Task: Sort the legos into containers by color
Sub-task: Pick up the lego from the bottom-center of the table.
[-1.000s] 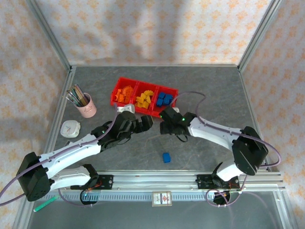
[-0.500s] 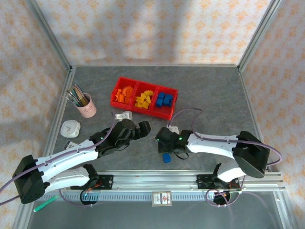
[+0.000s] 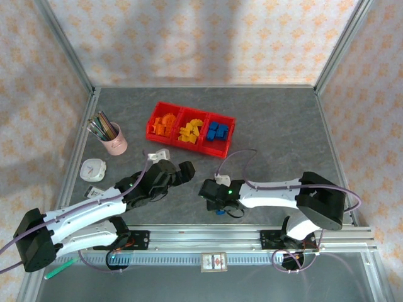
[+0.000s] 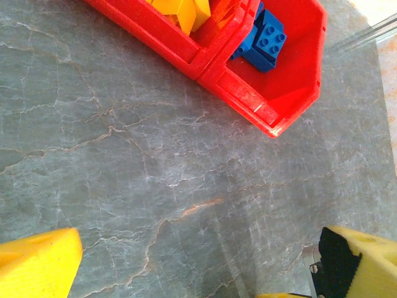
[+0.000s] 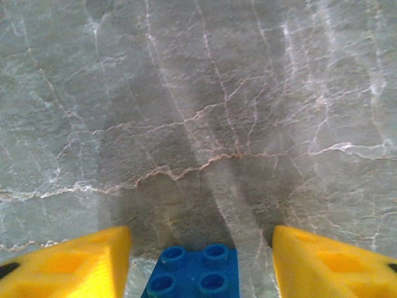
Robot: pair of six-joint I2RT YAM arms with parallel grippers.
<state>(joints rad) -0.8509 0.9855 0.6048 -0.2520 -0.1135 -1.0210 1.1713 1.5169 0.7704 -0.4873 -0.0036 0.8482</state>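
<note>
Low centre of the overhead view: right gripper (image 5: 200,234) sits over a loose blue brick (image 5: 195,273) on the grey table (image 5: 205,112). In the wrist view, the brick lies between the two yellow fingers (image 5: 74,264) at the bottom edge of frame, four studs showing. A sliver of table shows on each side; jaws apart, not clamped. Left of it, left gripper (image 4: 198,257) is spread wide with nothing between. Beyond, upper centre, red three-bin tray (image 3: 186,145): orange bricks (image 3: 162,124) left bin, yellow bricks (image 3: 191,131) middle, blue bricks (image 3: 217,130) right.
</note>
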